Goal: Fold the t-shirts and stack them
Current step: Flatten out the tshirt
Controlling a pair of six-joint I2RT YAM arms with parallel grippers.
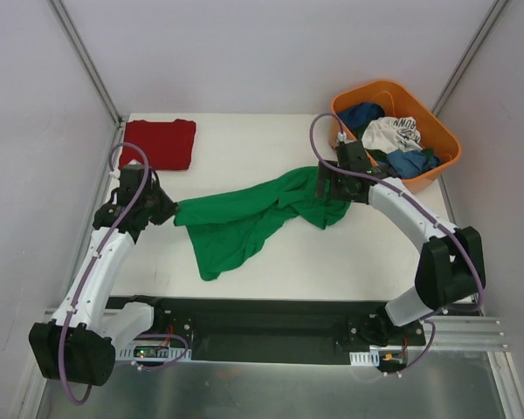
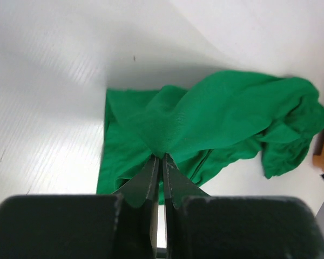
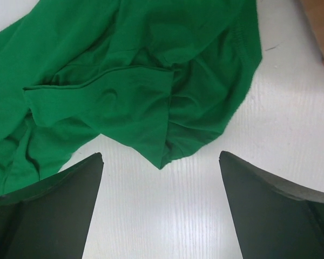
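With the left gripper [image 2: 162, 162] clamped on the green shirt [image 1: 244, 223] on the table [image 1: 349, 262], the empty, wide-open right gripper [image 3: 161, 157] should take what looks like a sleeve hem and pull flat.

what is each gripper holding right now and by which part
The left gripper is shut on the green t-shirt, pinching a bunched fold at its left end. The right gripper is open by the other end, holding nothing.

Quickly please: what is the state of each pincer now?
Left pincer: closed on the green shirt.
Right pincer: open, holding nothing, over the green shirt.
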